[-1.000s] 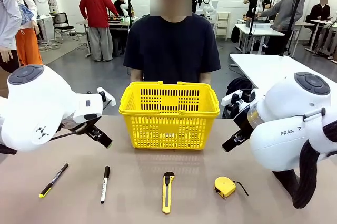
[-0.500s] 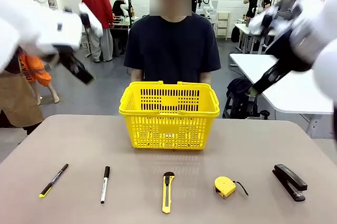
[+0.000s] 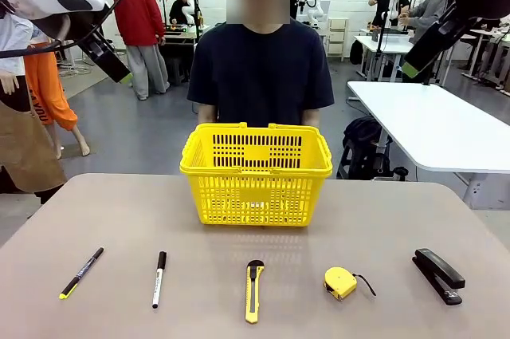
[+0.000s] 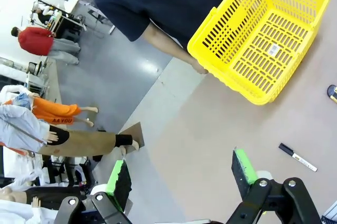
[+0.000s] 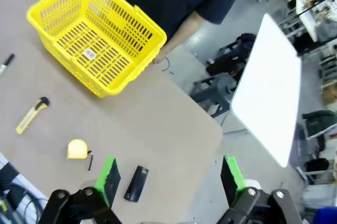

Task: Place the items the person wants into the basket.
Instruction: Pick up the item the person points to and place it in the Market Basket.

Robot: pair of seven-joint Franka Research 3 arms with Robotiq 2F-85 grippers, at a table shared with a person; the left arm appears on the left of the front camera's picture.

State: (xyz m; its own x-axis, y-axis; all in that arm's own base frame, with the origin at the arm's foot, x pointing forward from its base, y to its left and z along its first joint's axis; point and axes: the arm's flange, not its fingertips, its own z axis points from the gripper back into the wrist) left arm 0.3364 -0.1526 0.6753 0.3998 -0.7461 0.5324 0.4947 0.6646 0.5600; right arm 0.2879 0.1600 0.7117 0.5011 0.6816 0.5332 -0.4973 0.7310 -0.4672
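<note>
Bench: The bench (image 3: pixel 96 219) carried the basket toward its far side, with five tools in a row on the robot's side of the basket.
Person: The person (image 3: pixel 259 68) in a dark T-shirt stood just behind the basket, hands low at its far rim, with no pointing gesture visible.
Basket: The yellow basket (image 3: pixel 255 171) stood upright and empty.
Left end effector: The left end effector (image 4: pixel 180 174) hung high and left of the basket, fingers apart, gripping nothing.
Right end effector: The right end effector (image 5: pixel 168 177) hung high and right of the basket, fingers apart and empty.
Stapler: The black stapler (image 3: pixel 437 275) lay near-right of the basket.
Utility knife: The utility knife (image 3: pixel 253 291) lay straight in front of the basket.
Marker: The white marker (image 3: pixel 159 278) lay near-left of the basket.
Pen: The black pen (image 3: pixel 81 273) lay farther left of the basket.
Tape measure: The tape measure (image 3: pixel 340 282) lay between knife and stapler.
Progress: Nothing had gone in. All five items still lay on the bench.
</note>
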